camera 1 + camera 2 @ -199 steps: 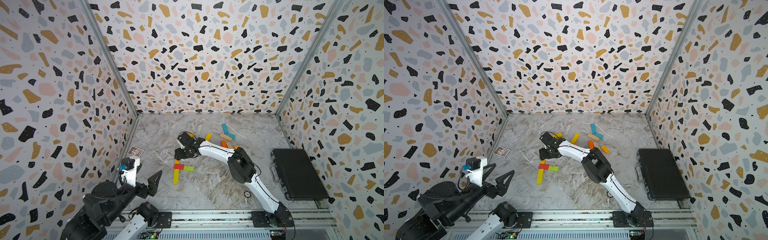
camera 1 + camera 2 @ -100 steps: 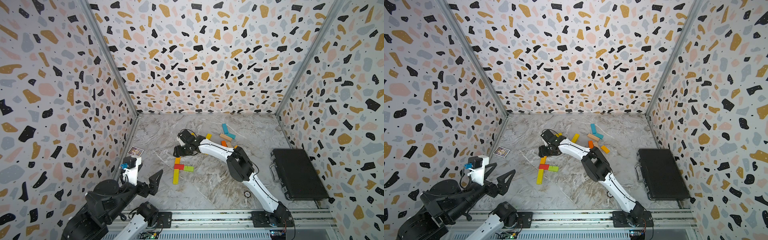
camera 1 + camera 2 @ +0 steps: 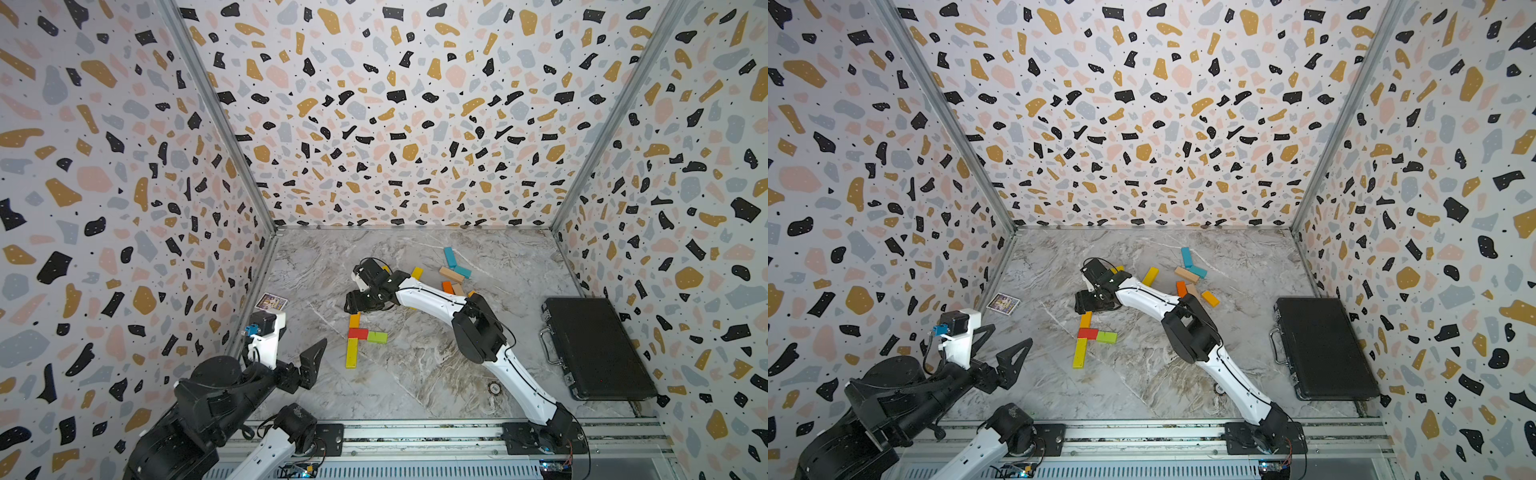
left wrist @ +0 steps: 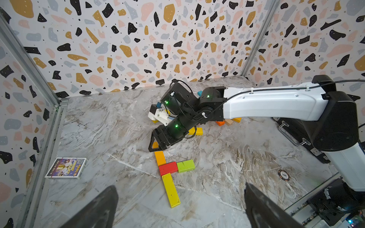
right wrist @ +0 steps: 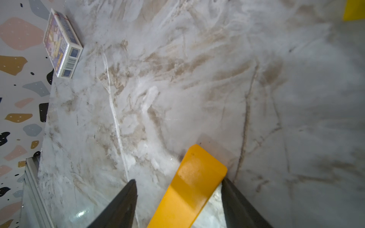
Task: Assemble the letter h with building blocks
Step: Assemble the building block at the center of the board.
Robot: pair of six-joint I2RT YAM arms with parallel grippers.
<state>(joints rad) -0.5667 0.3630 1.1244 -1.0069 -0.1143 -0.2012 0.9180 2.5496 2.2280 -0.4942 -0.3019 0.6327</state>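
Note:
Four building blocks lie joined mid-floor in both top views: an orange bar [image 3: 354, 320], a red block [image 3: 358, 333], a green block [image 3: 377, 337] beside it, and a long yellow bar [image 3: 352, 352]. My right gripper [image 3: 358, 301] is low over the orange bar's far end. In the right wrist view the gripper [image 5: 178, 180] is open around that bar [image 5: 189, 187]; one finger [image 5: 233, 195] touches its corner and the other stands apart. My left gripper [image 3: 291, 353] hangs open and empty at the near left, and its view takes in the yellow bar [image 4: 170, 189]. Several loose blocks [image 3: 451, 274] lie further back.
A black case [image 3: 594, 349] lies shut at the right. A small printed card box [image 3: 271, 302] sits by the left wall. A poker chip [image 3: 493, 388] rests near the right arm's base. Patterned walls close in three sides, and a metal rail runs along the front.
The right gripper has shifted a little to the left at the orange bar's far end, its jaws slightly wider. The left arm has barely drifted.

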